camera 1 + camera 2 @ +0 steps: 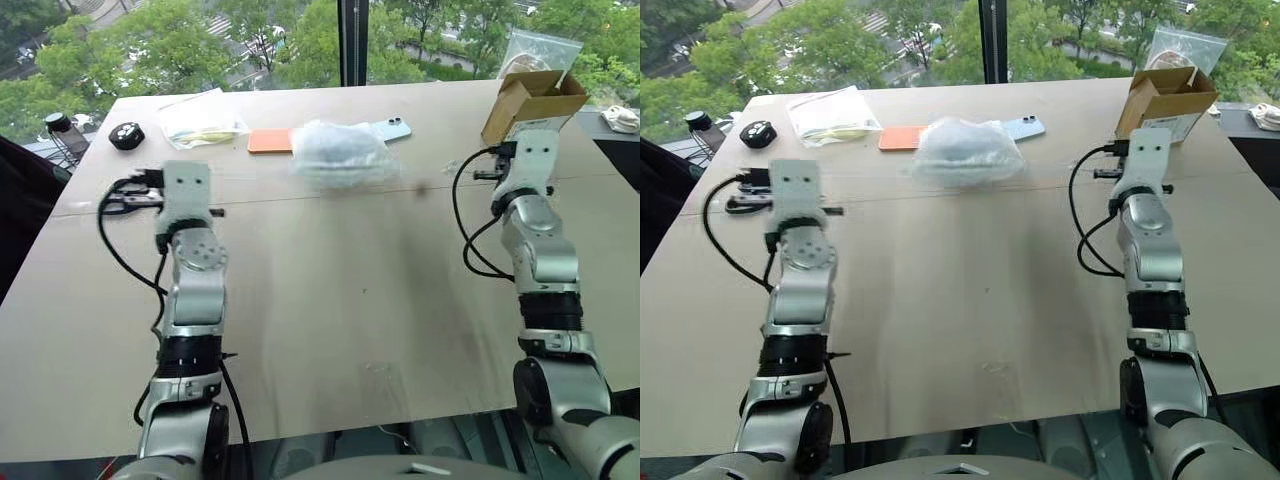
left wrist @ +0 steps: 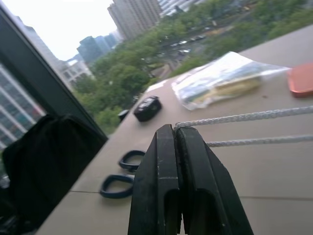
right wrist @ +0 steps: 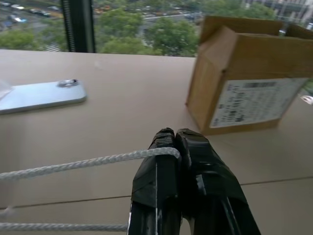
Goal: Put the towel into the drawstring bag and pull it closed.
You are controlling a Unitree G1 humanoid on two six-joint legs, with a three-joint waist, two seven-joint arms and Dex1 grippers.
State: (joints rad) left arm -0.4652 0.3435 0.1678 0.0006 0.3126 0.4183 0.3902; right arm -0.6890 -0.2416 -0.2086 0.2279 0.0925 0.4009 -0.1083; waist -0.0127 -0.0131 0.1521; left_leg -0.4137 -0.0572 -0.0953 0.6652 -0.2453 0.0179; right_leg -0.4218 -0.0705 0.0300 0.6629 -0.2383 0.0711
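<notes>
The drawstring bag (image 1: 338,152) lay bunched in the upper middle of the frame, near the far edge of the table (image 1: 330,330), with a bluish mass showing through its thin fabric that was most likely the towel (image 1: 962,148) already inside. Each gripper had its two black fingers pinched tight on a white cord: the left gripper (image 2: 175,131) at centre-left of the head view, the right gripper (image 3: 168,138) at upper right, and the cords ran from both wrists back toward the bag. The step in hand looked like the closing pull. Done well, it would mean drawing the two hands apart evenly and level, so the bag stayed put in the middle instead of sliding toward one side, and stopping once the mouth cinched (the cords were thin, and a jerk might slip them out of the pinch). Room was uneven. The right gripper sat just before the cardboard box (image 1: 530,100), so outward travel there was limited before a knock. On the left, the clear plastic bag (image 1: 203,120) and a small black object (image 1: 126,135) lay further back, and the table edge was near. The broad bare stretch of table toward the lower middle of the frame offered the freest space.
</notes>
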